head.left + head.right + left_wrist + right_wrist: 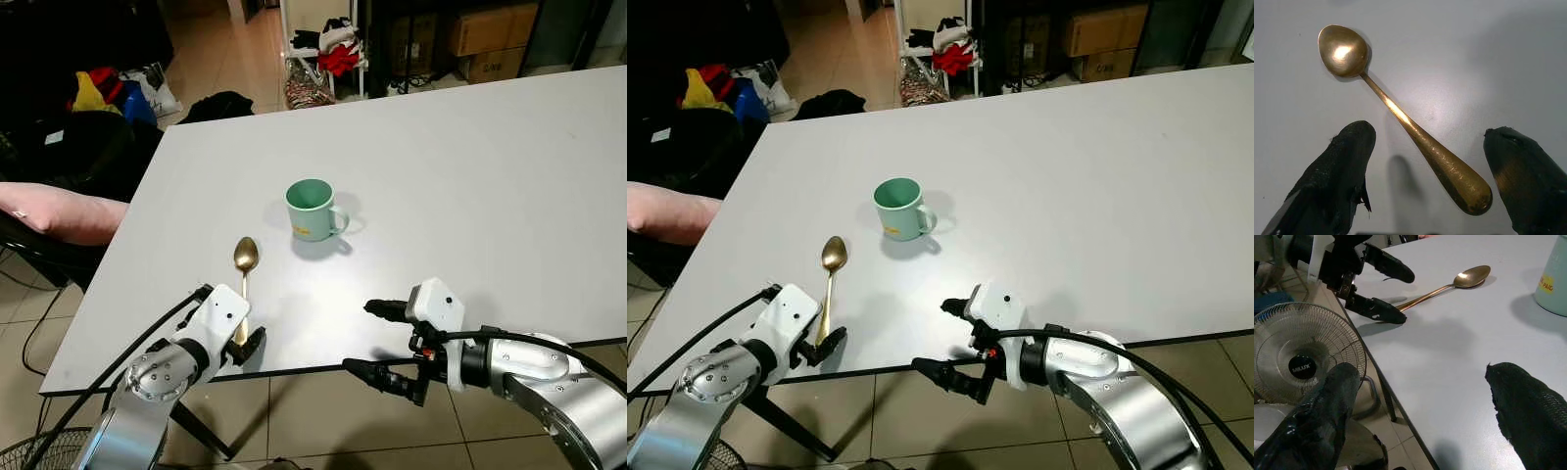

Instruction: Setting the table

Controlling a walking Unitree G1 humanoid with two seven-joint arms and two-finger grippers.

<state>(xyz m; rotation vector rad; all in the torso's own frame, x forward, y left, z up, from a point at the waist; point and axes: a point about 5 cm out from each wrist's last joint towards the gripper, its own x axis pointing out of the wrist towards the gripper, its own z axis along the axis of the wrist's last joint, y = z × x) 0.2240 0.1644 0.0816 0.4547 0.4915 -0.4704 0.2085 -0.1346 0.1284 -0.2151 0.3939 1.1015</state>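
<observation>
A gold spoon [244,269] lies on the white table [490,176] near its front left edge, bowl pointing away from me. My left gripper [235,328] is open at the table's edge, with its black fingers [1347,156] on either side of the spoon's handle end [1459,181], not touching it. A green mug [313,209] stands upright beyond the spoon, handle to the right. My right gripper [360,337] is open and empty at the front edge, one finger over the tabletop and the other below the edge.
A pink cushioned chair [59,211] stands at the table's left side. A floor fan [1303,352] sits below the front edge. Bags, clothes and cardboard boxes [490,34] crowd the floor beyond the table's far side.
</observation>
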